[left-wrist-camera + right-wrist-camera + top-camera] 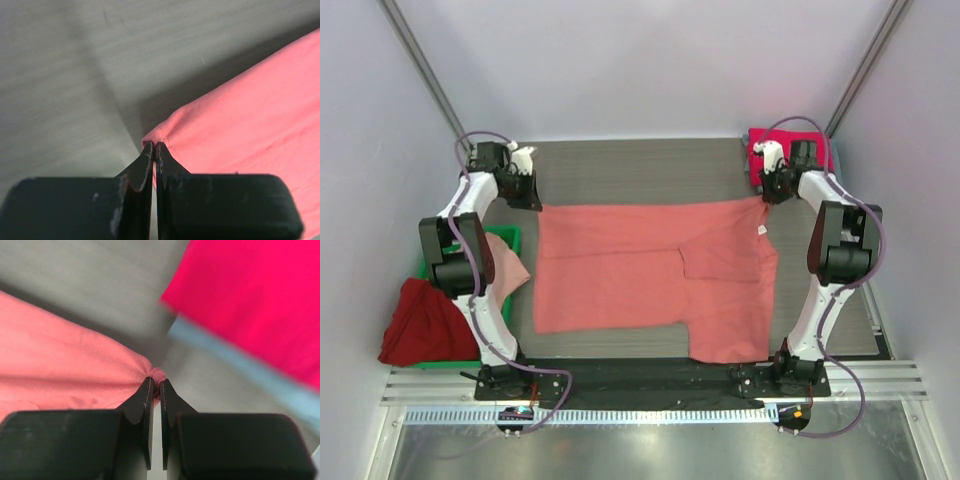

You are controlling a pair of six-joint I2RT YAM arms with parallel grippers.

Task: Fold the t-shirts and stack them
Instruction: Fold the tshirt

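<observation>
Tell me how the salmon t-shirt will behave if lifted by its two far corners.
Likely floppy: the salmon t-shirt bunches where the right gripper pinches it. Probably light: the left gripper holds its corner off the table with a fingertip pinch. Its middle would likely sag.

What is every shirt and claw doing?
salmon t-shirt: spread out, partly folded
left claw: shut on its far left corner
right claw: shut on its far right corner
magenta t-shirt: folded, lying beyond the right claw
dark red t-shirt: crumpled on the green bin
pale pink t-shirt: crumpled, draped over the bin's edge
</observation>
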